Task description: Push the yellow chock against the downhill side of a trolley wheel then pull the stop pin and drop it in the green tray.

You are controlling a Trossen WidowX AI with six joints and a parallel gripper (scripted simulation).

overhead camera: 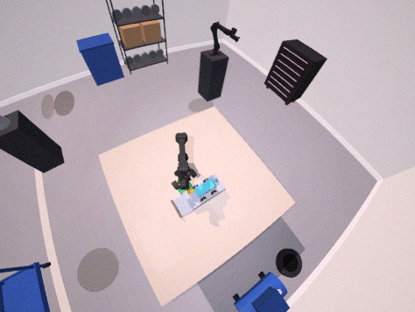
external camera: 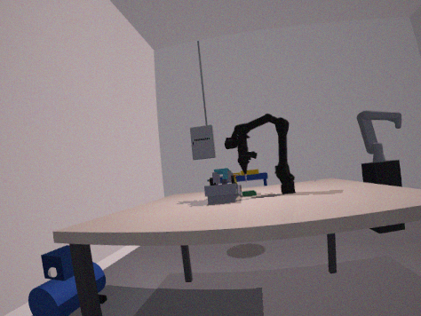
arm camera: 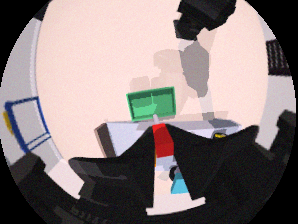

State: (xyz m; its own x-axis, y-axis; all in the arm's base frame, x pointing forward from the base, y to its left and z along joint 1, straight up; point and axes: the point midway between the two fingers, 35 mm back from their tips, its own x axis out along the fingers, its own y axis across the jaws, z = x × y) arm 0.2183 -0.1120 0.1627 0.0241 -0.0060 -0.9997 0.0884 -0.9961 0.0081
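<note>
My gripper (overhead camera: 182,186) (external camera: 245,172) (arm camera: 158,128) is shut on the red-headed stop pin (arm camera: 162,141). Its pale shaft points toward the green tray (arm camera: 151,103) (external camera: 249,193) in the wrist view. The pin is held in the air, clear of the trolley, above the area between ramp and tray. The cyan trolley (overhead camera: 205,188) (external camera: 222,173) stands on the grey ramp (overhead camera: 184,206) (external camera: 222,191) (arm camera: 132,136). The yellow-orange chock (overhead camera: 190,191) is on the ramp beside the trolley's end toward the brown end bar. Whether it touches a wheel cannot be told. The fingers hide much of the trolley in the wrist view.
The ramp stands on the pale table (overhead camera: 144,175) (external camera: 155,217) (arm camera: 90,75), with its brown end bar (overhead camera: 176,209) (arm camera: 104,140) at one end. The tray lies beside the ramp, on the arm-base side. The arm's base (overhead camera: 181,138) (external camera: 288,185) stands behind the tray.
</note>
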